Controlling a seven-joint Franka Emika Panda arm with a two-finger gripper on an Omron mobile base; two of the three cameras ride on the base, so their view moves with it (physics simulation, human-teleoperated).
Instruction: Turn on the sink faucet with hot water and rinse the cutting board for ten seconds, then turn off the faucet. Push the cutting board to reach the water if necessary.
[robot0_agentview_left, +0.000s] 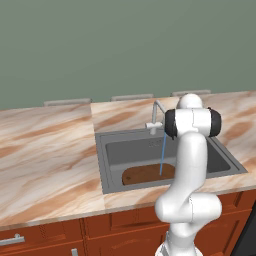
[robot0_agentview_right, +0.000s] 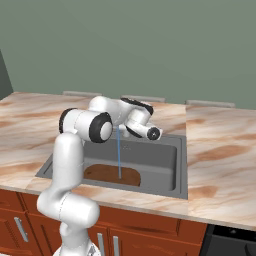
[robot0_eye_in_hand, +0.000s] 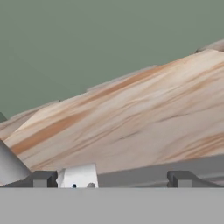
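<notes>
With the thin light-blue water stream (robot0_agentview_left: 163, 155) landing on the flat dark-brown wooden cutting board (robot0_agentview_left: 145, 174) in the dark-grey metal sink (robot0_agentview_left: 107, 165), we hold our gripper (robot0_eye_in_hand: 113, 178), fingers apart, just beside the light-grey faucet (robot0_agentview_left: 155, 119), its lever between them, ready for shutoff.

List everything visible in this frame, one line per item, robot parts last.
sink: one, dark grey, set into the counter.
sink faucet: one, light grey, behind the basin at the back rim.
water: one thin light-blue stream, falling from the spout onto the board.
cutting board: one, dark brown, flat on the basin floor near its front.
counter: one, marbled tan stone, around the sink.
cabinets: reddish-brown wood, under the counter.
wall: grey-green, behind the counter.
gripper: one, dark finger tips apart, by the faucet.
</notes>
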